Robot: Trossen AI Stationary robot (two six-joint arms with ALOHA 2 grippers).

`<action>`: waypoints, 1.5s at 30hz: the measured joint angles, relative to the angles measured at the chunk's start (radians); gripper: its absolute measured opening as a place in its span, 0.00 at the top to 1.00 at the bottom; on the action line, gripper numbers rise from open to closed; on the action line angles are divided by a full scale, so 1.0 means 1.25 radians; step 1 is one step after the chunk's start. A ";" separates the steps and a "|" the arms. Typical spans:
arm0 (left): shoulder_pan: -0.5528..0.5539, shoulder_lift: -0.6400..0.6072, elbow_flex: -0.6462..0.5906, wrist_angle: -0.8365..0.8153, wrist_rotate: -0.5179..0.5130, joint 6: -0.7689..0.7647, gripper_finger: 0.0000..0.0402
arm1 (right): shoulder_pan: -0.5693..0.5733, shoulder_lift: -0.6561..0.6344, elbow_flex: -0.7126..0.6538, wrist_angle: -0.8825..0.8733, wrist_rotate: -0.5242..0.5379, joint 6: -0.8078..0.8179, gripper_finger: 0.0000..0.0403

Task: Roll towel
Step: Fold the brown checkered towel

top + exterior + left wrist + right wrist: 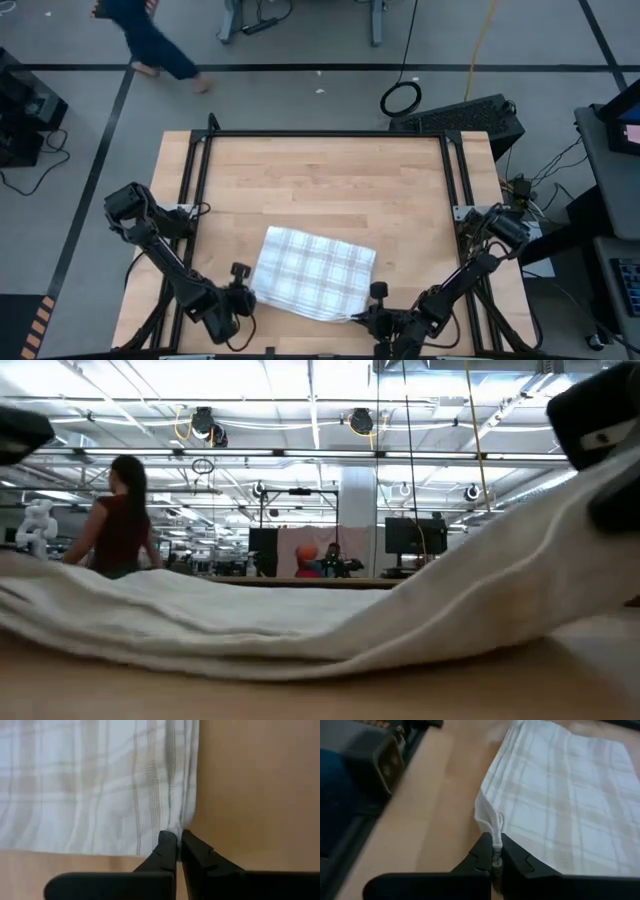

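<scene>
The towel (313, 272) lies flat and a little skewed on the near half of the wooden table (330, 180), and I have both of its near corners. In the left wrist view my left gripper (175, 840) has its two fingers pressed together on the corner of the checked cloth, with the hem running straight away from the tips and bare wood beside them. In the right wrist view my right gripper (496, 851) pinches the other near corner, a small gathered fold of cloth standing up between the pads and the rest of the towel spreading out ahead of them.

I judge this to be the start of the roll: corners taken, nothing turned over yet. In the low view the cloth already rises toward one side, so one corner sits higher than the other.

To do it well I would level the two corners first, then carry both forward over the cloth at the same pace, keeping the edge between my fingers straight and lightly taut. If one hand leads, the roll will come out as a cone. The cloth is thin and wrinkly, so I expect it to slip or sag in the middle; a low, tight first fold should help.

A person (150, 40) walks on the floor beyond the table, well apart from the arms.
</scene>
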 joint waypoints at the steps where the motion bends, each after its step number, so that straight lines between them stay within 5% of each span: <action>1: -0.005 -0.004 0.012 0.003 0.002 -0.002 0.97 | 0.003 -0.006 0.000 0.000 0.000 0.003 0.99; 10: 0.012 -0.032 0.064 0.009 0.046 0.039 0.98 | 0.026 -0.062 0.000 -0.036 0.008 0.006 0.99; 19: 0.113 -0.049 0.073 -0.068 0.021 0.065 0.98 | 0.024 -0.124 0.000 -0.279 0.047 0.236 0.99; 27: 0.096 -0.049 0.073 0.111 0.244 0.100 0.98 | 0.057 -0.158 0.000 -0.267 -0.064 0.318 0.99; 31: 0.086 -0.056 0.074 0.148 0.217 0.147 0.98 | 0.083 -0.164 0.001 -0.301 -0.062 0.321 0.99; 37: 0.154 -0.058 0.074 0.003 0.139 0.159 0.98 | 0.080 -0.165 0.001 -0.419 0.019 0.391 0.99; 45: 0.241 -0.111 0.074 -0.015 0.217 0.228 0.98 | 0.056 -0.172 0.000 -0.450 -0.037 0.379 0.99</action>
